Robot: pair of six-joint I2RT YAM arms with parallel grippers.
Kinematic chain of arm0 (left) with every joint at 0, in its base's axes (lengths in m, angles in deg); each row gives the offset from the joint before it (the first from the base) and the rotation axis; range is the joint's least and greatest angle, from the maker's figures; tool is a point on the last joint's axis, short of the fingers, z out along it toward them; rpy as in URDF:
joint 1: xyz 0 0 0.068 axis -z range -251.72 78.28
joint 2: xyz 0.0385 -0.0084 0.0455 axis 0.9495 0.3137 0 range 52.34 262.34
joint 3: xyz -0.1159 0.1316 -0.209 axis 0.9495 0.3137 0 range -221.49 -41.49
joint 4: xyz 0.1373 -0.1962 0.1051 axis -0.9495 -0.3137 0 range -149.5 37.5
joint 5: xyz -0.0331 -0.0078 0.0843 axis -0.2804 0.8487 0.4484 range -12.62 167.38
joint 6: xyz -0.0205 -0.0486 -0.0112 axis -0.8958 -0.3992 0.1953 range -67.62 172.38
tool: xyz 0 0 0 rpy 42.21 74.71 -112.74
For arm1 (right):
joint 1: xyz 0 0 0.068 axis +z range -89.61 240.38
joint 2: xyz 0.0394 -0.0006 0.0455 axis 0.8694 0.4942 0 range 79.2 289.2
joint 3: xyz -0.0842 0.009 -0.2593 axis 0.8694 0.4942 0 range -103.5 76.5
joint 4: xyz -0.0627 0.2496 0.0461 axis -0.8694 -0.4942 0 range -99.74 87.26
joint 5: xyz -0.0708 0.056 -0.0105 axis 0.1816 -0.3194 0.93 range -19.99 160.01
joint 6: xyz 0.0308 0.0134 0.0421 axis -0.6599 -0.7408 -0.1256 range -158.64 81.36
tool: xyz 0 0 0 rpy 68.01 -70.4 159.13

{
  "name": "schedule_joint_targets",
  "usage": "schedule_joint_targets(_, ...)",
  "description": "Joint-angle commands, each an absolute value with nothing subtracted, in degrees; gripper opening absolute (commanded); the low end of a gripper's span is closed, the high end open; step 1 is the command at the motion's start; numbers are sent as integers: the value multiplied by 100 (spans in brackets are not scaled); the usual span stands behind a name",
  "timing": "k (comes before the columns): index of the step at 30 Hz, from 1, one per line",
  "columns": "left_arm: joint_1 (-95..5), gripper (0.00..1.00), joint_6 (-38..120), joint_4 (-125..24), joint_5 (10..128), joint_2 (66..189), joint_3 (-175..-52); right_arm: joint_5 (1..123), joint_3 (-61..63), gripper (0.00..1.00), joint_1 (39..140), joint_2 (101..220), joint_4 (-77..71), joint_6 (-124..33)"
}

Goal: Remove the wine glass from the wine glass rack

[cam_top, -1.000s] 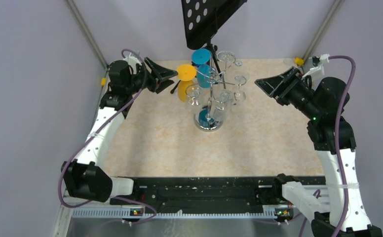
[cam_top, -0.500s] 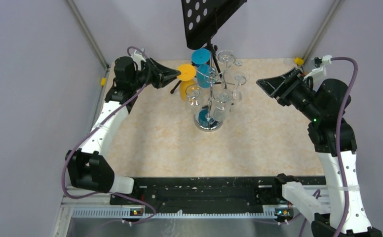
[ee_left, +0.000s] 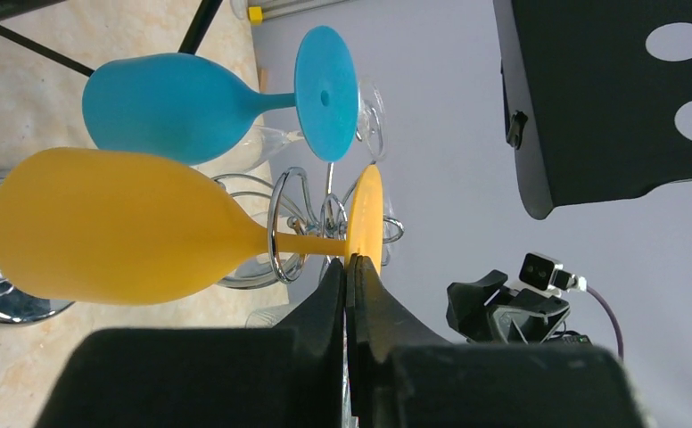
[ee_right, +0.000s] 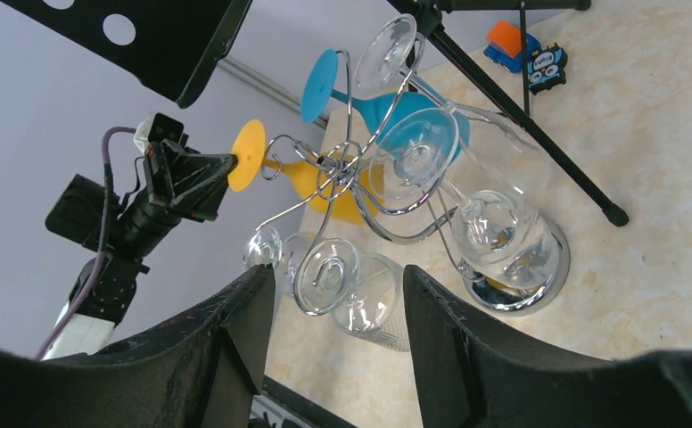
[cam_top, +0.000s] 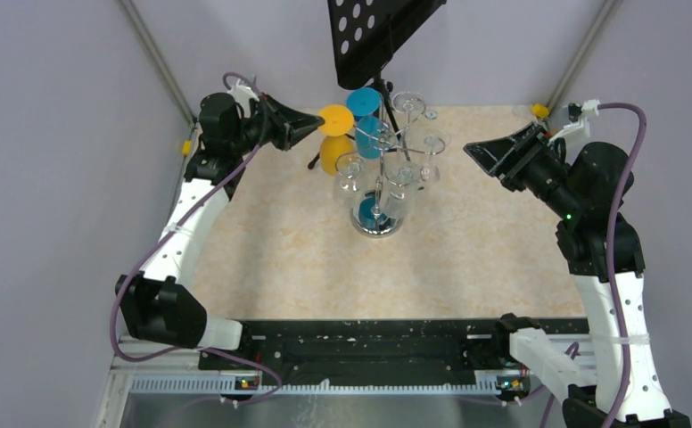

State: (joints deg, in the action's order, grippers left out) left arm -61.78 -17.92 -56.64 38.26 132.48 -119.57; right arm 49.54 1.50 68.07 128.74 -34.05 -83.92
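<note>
A yellow wine glass [cam_top: 335,119] hangs upside down on the chrome wine glass rack [cam_top: 378,223]. In the left wrist view its bowl [ee_left: 111,227] lies left, and its stem runs through a chrome loop [ee_left: 275,223] of the rack. My left gripper [cam_top: 317,123] is shut, its tips [ee_left: 350,260] pinching the near rim of the yellow foot. A blue glass [cam_top: 363,101] and several clear glasses [cam_top: 433,143] hang on the other arms. My right gripper [cam_top: 472,150] stands open to the right of the rack, well apart from it, with nothing between its fingers [ee_right: 338,267].
A black tripod stand with a perforated plate [cam_top: 378,31] rises just behind the rack, one leg [ee_right: 539,134] reaching onto the table beside the mirrored base. Two small toys [ee_right: 507,40] lie at the far edge. Grey walls close in on both sides.
My left gripper swung in towards the rack and closed on the yellow foot. The yellow glass has shifted slightly away from the base. The right arm barely moved.
</note>
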Motion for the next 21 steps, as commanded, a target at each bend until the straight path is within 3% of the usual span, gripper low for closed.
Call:
schedule_joint_targets(1,-6152,0,-1836,-5171,4063,13079,-12237,5006,91,56,6741,12818,-3308,-8415)
schedule_joint_targets(21,-6152,0,-1577,-4624,4951,13134,-11949,5015,-4,58,6745,12824,-3423,-8332)
